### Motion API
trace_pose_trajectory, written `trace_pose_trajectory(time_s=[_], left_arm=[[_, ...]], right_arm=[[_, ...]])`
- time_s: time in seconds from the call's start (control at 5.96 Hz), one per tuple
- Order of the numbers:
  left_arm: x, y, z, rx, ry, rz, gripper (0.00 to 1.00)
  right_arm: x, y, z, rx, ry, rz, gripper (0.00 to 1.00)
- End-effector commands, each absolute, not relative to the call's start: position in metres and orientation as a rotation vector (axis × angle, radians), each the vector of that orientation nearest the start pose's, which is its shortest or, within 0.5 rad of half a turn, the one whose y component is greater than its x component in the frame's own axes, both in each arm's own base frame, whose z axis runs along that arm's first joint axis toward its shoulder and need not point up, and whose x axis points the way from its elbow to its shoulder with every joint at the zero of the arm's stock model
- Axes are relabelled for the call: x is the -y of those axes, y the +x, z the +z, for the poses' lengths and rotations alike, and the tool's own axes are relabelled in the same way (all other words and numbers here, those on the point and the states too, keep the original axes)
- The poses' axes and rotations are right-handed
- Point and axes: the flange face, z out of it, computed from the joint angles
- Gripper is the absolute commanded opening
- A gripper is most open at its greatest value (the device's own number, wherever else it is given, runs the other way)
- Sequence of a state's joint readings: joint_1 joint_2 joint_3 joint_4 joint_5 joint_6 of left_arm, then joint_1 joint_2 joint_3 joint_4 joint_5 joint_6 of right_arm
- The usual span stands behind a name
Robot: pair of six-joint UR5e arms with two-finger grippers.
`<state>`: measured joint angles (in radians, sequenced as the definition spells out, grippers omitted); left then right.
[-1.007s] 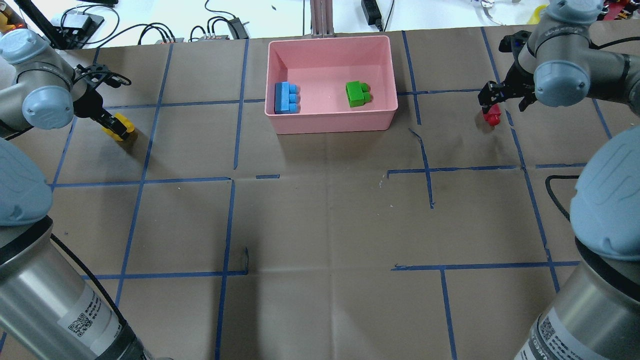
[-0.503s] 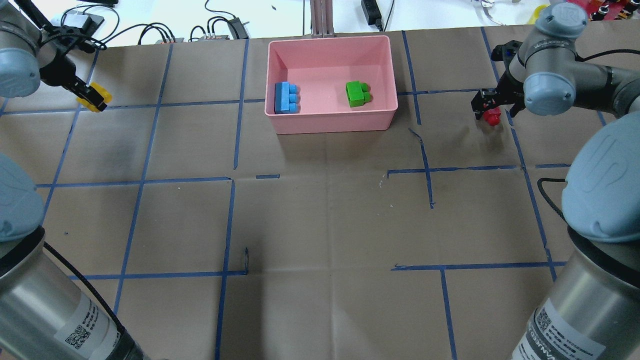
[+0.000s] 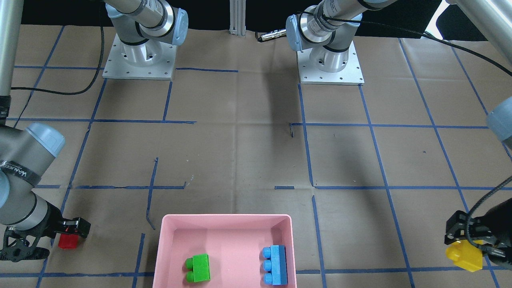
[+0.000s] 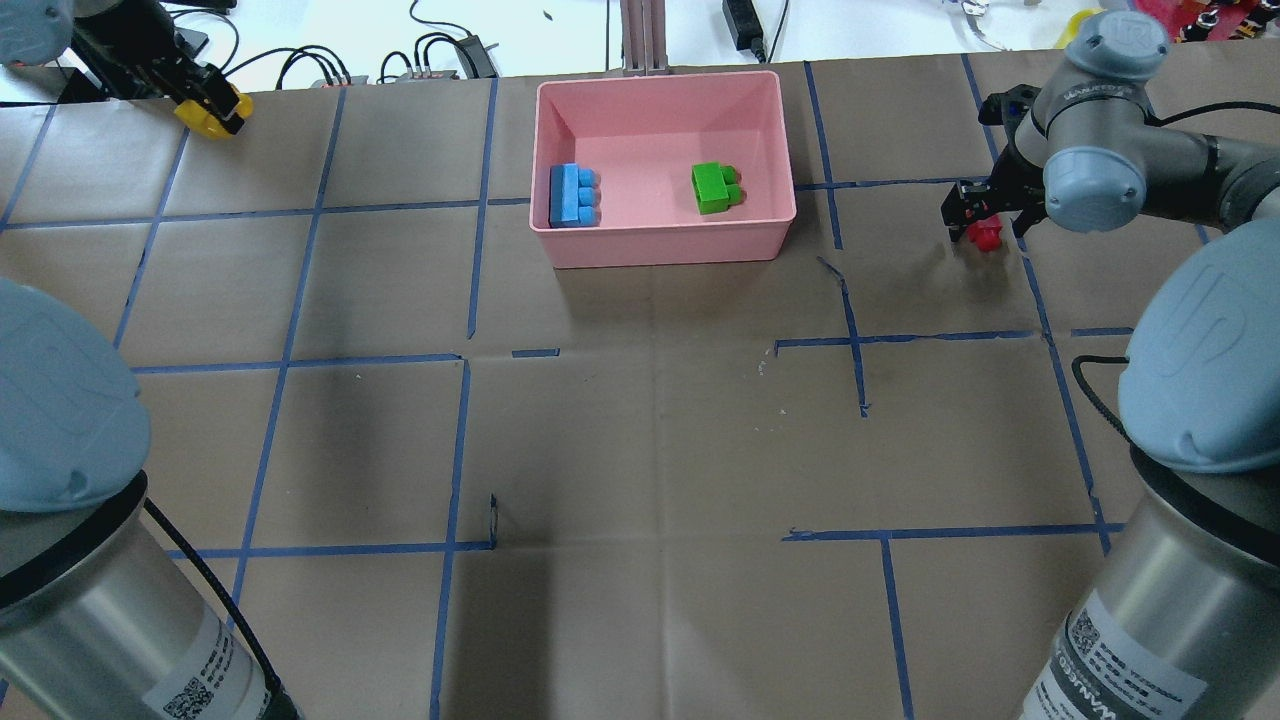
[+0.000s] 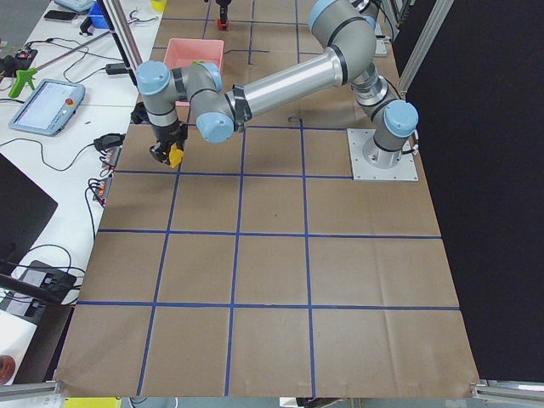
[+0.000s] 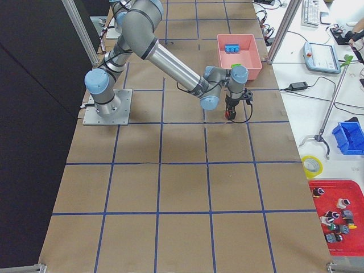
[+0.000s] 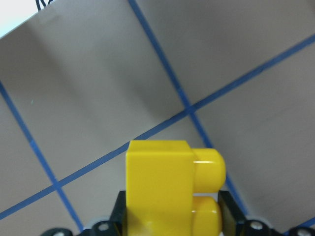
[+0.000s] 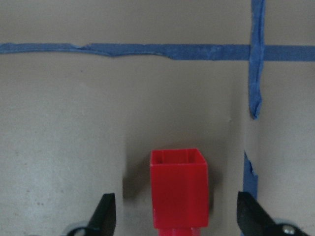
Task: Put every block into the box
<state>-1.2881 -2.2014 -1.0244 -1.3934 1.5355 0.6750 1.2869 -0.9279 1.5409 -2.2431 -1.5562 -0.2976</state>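
The pink box (image 4: 660, 250) stands at the table's far middle. In it lie the blue brick (image 4: 572, 196) on the left and the green brick (image 4: 715, 187) on the right. My left gripper (image 4: 205, 102) is shut on the yellow brick (image 4: 216, 112) and holds it above the table's far left corner; the left wrist view shows the yellow brick (image 7: 167, 187) between the jaws. My right gripper (image 4: 982, 225) is open, low over the table to the right of the box. The red brick (image 8: 178, 187) lies between its fingers (image 8: 104, 216) with a gap on each side.
Brown paper with a blue tape grid covers the table. Cables and power bricks (image 4: 440, 55) lie beyond its far edge, and a metal post (image 4: 640, 35) stands just behind the box. Both arm bases (image 3: 330, 60) stand at the near side.
My left gripper has lifted the yellow brick off the table and carried it toward the far left corner. My right gripper has shifted slightly and stays around the red brick.
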Motion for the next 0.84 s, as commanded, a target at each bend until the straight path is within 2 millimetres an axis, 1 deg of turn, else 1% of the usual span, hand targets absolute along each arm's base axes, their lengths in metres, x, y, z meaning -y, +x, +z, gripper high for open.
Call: trace_pose_trajectory(time_s=[0.0,0.17,0.34,0.5,0.67], left_arm=[[0.764,-0.053,0.388,-3.201,0.231,-0.185,0.14],[0.759,-0.129,0.385,-3.306,-0.021,-0.178,0.14],[0.756,-0.194,0.372,-3.349,-0.177,-0.179,0.13],[0.754,-0.250,0.343,-3.364,-0.271,-0.154,0.13],[0.760,-0.276,0.300,-3.355,-0.279,-0.138,0.13]], right_arm=[[0.696,-0.063,0.184,-3.148,-0.023,-0.146,0.85],[0.697,-0.058,0.181,-3.123,-0.029,-0.149,0.81],[0.697,-0.058,0.180,-3.119,-0.029,-0.144,0.72],[0.697,-0.058,0.182,-3.119,-0.029,-0.144,0.50],[0.696,-0.059,0.182,-3.123,-0.031,-0.135,0.23]])
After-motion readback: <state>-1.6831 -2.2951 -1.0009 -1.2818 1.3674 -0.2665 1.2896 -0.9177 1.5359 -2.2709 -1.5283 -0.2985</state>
